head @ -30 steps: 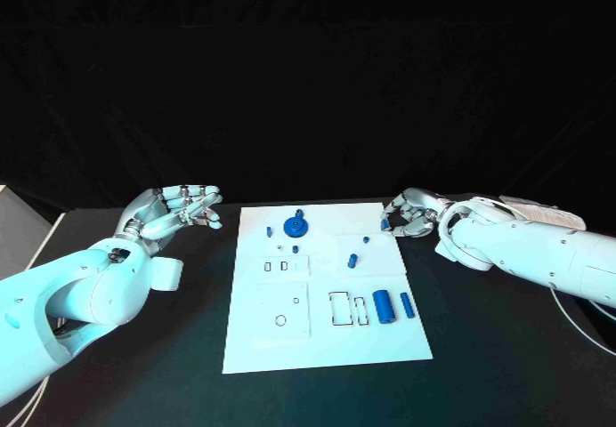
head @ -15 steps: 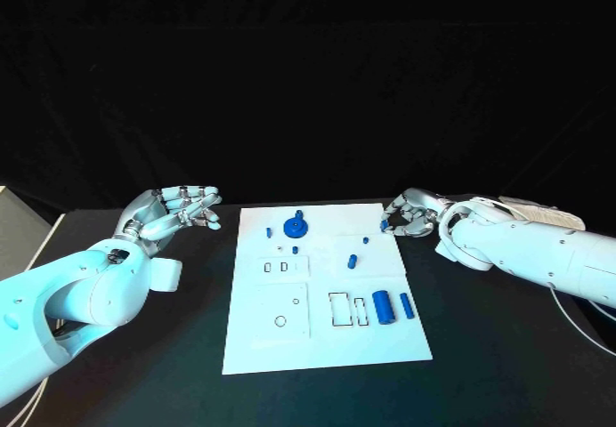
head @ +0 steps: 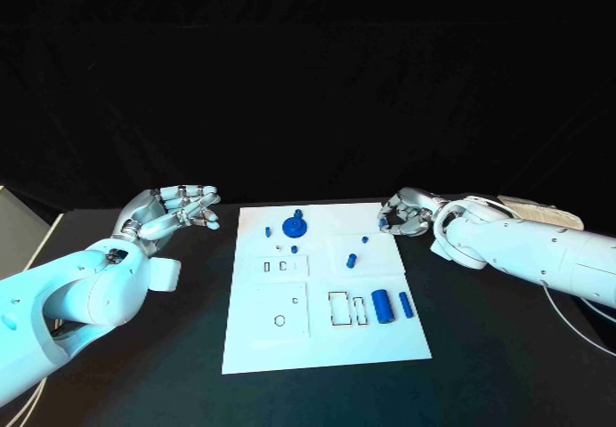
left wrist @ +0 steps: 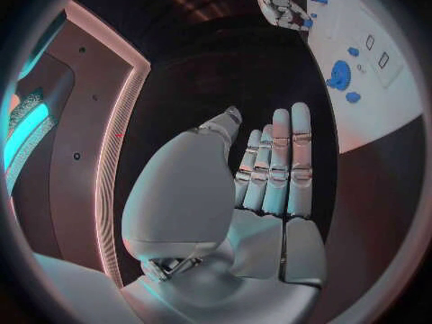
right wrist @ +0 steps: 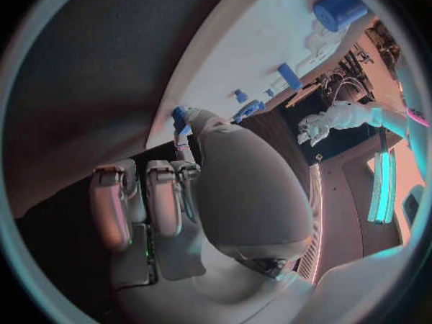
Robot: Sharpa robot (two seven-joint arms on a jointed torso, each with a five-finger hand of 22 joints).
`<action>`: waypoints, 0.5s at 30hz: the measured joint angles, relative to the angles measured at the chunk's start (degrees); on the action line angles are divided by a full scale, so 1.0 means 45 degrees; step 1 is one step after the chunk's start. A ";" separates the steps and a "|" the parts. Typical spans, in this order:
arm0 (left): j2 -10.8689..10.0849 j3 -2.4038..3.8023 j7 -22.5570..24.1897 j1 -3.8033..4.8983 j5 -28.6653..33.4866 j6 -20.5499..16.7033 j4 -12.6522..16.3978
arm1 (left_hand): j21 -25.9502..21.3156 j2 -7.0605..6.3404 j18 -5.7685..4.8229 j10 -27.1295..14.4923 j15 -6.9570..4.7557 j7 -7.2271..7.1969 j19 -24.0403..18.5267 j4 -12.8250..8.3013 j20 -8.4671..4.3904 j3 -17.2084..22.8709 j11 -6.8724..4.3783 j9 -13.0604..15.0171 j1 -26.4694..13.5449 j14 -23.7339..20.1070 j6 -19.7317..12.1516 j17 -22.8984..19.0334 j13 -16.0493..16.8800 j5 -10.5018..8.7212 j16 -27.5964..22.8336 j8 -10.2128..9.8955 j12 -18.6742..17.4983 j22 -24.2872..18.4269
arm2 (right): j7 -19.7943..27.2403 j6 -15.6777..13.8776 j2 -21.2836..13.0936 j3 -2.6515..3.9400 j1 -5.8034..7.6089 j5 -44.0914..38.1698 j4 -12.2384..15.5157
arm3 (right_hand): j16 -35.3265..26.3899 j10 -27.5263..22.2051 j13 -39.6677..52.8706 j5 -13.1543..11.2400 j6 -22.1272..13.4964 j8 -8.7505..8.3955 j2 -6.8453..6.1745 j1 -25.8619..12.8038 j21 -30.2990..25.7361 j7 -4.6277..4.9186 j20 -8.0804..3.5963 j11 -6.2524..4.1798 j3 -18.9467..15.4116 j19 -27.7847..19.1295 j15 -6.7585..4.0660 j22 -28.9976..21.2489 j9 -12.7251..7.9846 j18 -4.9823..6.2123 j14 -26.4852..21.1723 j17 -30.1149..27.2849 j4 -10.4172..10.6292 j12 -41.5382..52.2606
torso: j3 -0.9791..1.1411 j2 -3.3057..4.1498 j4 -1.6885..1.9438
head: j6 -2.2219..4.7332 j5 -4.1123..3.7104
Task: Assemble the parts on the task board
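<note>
white rectangular task board (head: 321,342) mid-table, carrying small blue plastic parts (head: 383,305). right hand (head: 406,214) at board's far right corner, fingers curled pinching a small blue piece (right wrist: 181,117). left hand (head: 177,210) beside board, fingers extended, holding nothing.

Robot lab, black-draped backdrop (head: 308,89), black table (head: 154,374), white task board (head: 321,347)

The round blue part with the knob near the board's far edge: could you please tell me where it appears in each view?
Head view: round blue part at the task board's far end.
Left wrist view: same part on the board beyond the left hand.
Right wrist view: cannot tell.
Shared landmark: the white board.
</note>
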 measured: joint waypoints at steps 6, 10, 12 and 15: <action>-0.0007 -0.0001 -0.0003 0.0000 0.0000 0.0000 0.0000 | 0.0000 0.0000 -0.0001 0.0000 0.0000 0.0000 0.0000 0.0000 0.0000 0.0000 0.0001 0.0000 0.0000 0.0000 0.0000 -0.0001 0.0000 0.0000 0.0000 0.0000 0.0000 -0.0001 | -0.0027 -0.0002 0.0057 0.0000 -0.0002 -0.0011 -0.0009 | 0.0000 0.0000 -0.0001 0.0000 0.0174 0.0050 0.0015 -0.0015 0.0000 -0.0040 0.0000 0.0000 0.0174 0.0000 0.0000 -0.0001 -0.0002 0.0001 0.0000 0.0000 -0.0002 0.0000 | 0.0001 0.0000 -0.0006 | 0.0012 0.0011; -0.0013 -0.0002 -0.0005 0.0000 0.0000 0.0000 0.0003 | 0.0000 0.0000 -0.0001 0.0000 0.0000 0.0000 -0.0092 0.0000 -0.0002 0.0000 0.0000 0.0000 0.0000 0.0000 0.0000 0.0014 0.0000 0.0000 0.0058 0.0000 0.0000 0.0027 | -0.0047 -0.0038 0.0068 0.0000 -0.0002 -0.0029 -0.0018 | 0.0000 0.0000 -0.0001 -0.0001 0.0447 0.0241 0.0086 -0.0087 0.0000 -0.0130 0.0000 0.0000 0.0443 0.0000 0.0000 -0.0002 0.0037 0.0000 0.0000 -0.0001 -0.0111 0.0000 | 0.0000 0.0000 -0.0006 | 0.0015 0.0017; -0.0018 -0.0003 -0.0007 0.0000 0.0000 0.0000 0.0004 | 0.0000 0.0000 -0.0001 0.0000 0.0000 0.0000 -0.0092 0.0000 -0.0002 0.0000 0.0000 0.0000 0.0000 0.0000 0.0000 0.0013 0.0000 0.0000 0.0058 0.0000 0.0000 0.0027 | -0.0050 -0.0094 0.0072 0.0000 -0.0006 -0.0036 -0.0017 | 0.0000 0.0000 -0.0002 -0.0003 0.0637 0.0331 0.0120 -0.0122 0.0000 -0.0181 0.0000 -0.0001 0.0607 0.0000 -0.0066 -0.0002 0.0052 0.0000 -0.0003 -0.0001 -0.0168 0.0000 | 0.0000 0.0000 -0.0005 | 0.0015 0.0017; -0.0022 -0.0004 -0.0009 0.0000 0.0000 0.0000 0.0004 | 0.0000 0.0000 -0.0002 0.0000 0.0000 0.0000 -0.0092 0.0000 -0.0002 0.0000 0.0000 0.0000 0.0000 0.0000 0.0000 0.0013 0.0000 0.0000 0.0058 0.0000 0.0000 0.0027 | -0.0051 -0.0261 0.0073 0.0000 -0.0006 -0.0044 0.0007 | 0.0000 0.0001 -0.0002 -0.0386 0.0826 0.0455 0.0202 -0.0203 0.0000 -0.0280 -0.0102 -0.0143 0.0883 -0.0038 -0.0121 -0.0002 0.0087 0.0002 -0.0023 -0.0001 -0.0300 0.0000 | 0.0000 0.0000 -0.0007 | 0.0011 0.0017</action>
